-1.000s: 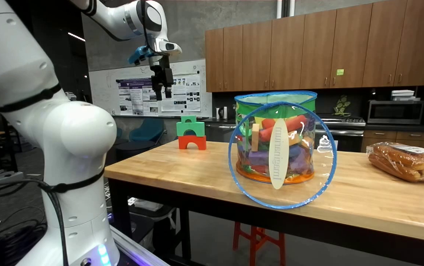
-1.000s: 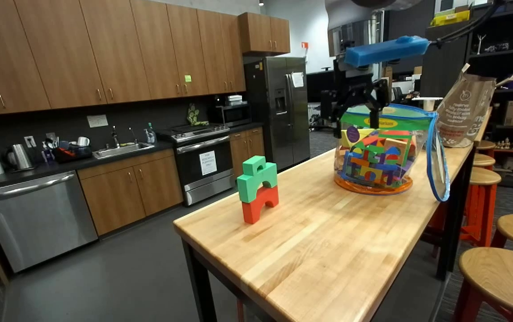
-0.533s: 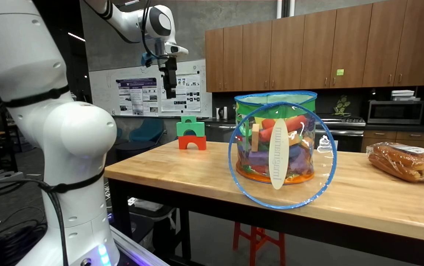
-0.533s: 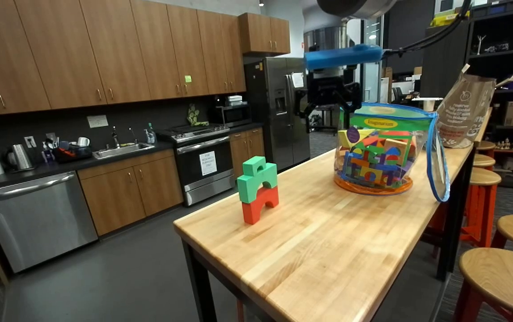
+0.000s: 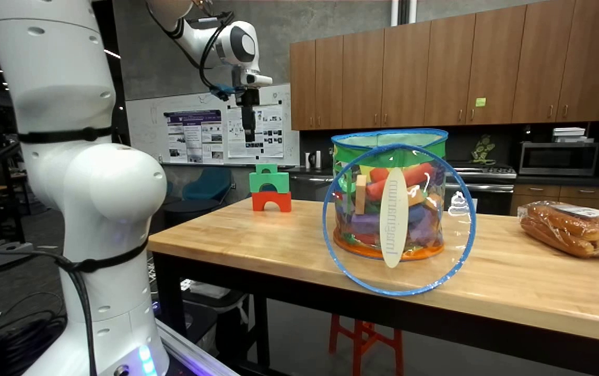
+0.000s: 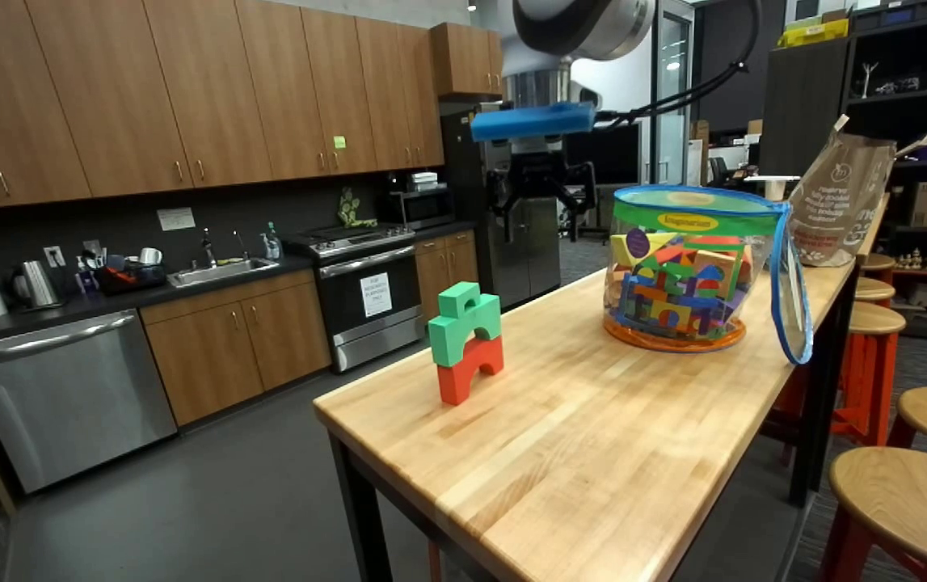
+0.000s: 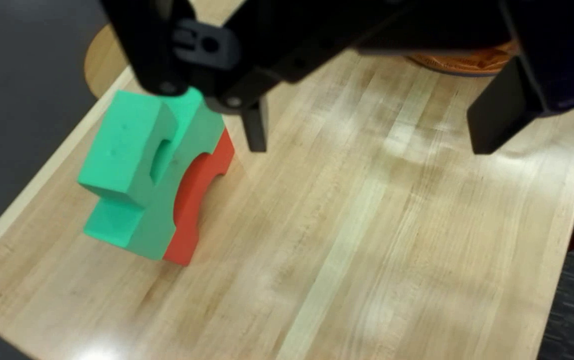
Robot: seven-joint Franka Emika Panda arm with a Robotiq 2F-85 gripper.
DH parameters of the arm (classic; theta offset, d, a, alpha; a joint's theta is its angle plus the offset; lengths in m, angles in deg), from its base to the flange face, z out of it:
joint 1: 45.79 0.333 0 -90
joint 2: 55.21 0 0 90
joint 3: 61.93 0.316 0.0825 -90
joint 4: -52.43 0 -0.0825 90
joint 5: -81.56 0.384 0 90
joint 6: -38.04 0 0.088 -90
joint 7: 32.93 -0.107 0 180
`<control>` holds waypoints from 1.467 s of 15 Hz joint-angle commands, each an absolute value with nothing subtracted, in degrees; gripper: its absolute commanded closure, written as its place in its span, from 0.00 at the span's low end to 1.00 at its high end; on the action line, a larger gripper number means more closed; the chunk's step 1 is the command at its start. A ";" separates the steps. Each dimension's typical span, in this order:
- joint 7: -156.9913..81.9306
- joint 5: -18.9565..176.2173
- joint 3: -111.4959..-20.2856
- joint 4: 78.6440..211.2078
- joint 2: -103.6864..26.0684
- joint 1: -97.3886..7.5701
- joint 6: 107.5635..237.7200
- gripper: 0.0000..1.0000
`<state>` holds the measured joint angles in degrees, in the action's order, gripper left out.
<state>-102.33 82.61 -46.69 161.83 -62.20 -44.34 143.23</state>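
Block stack: appears to be three pieces, standing upright: a small green block on top, a green arch in the middle, a red arch at the foot. It is below the pincer and, in the wrist view, left of the pincer's gap, not inside it.

Pincer: spread wide, its black fingers far apart, with nothing held. It hangs in the air, pointing down at the worktop. In the wrist view part of it covers the green pieces, but in both exterior views it is clearly higher than the stack and apart from it.

Stacked and unstacked: judging by how things lie, three pieces are already piled and stand without support; many loose blocks are left unstacked.

Clear bag: round, with a blue rim, green band and orange base, holding the loose blocks. It stands on the worktop, lower than the pincer and off to one side, well apart from the stack.

Lid: a clear disc edged in blue, hanging open against the bag's side, lower than the pincer.

Farther from the pincer: a brown paper bag past the clear bag, and wrapped bread, each in an exterior view.

Around the worktop: stools lower than the pincer; wall cabinets well away from it.
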 commanded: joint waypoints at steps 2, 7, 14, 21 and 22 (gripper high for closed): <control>-110.05 80.49 -48.13 153.20 -54.75 -41.14 144.12 0.00; -114.28 79.30 -49.71 144.76 -47.54 -38.08 144.35 0.00; -118.72 75.58 -53.23 132.63 -36.84 -33.80 141.81 0.00; -119.43 78.34 -56.18 126.12 -30.82 -33.24 135.96 0.00; -119.29 78.59 -56.33 125.45 -30.15 -33.24 135.45 0.00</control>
